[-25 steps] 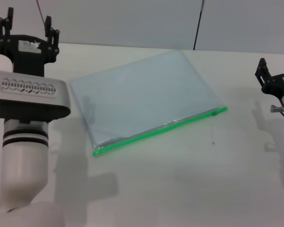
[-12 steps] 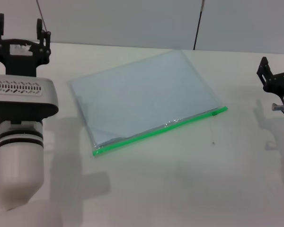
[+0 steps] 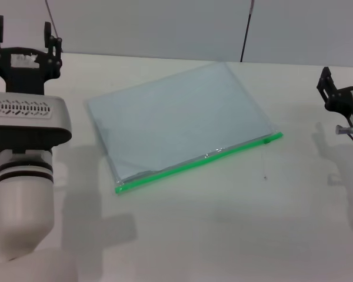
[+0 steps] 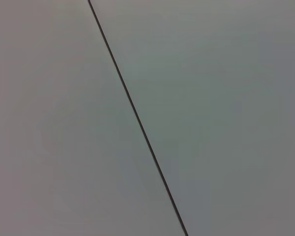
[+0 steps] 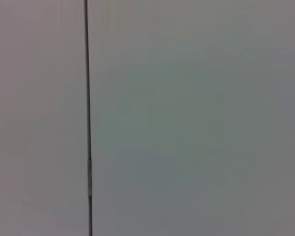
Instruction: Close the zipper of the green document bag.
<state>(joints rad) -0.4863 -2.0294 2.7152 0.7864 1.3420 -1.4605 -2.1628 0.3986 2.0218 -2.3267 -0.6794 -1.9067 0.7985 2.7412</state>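
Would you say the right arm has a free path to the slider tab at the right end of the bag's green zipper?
Probably yes. The slider tab sits at the zipper's right end, nearest the right gripper, which is open, and only bare table lies between them. Nothing covers that corner of the green document bag.

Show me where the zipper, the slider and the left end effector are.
zipper [image 3: 191,166], head view, middle of green strip.
slider [image 3: 266,140], head view, tab near right end.
left end effector [image 3: 22,36], head view, between fingertips.
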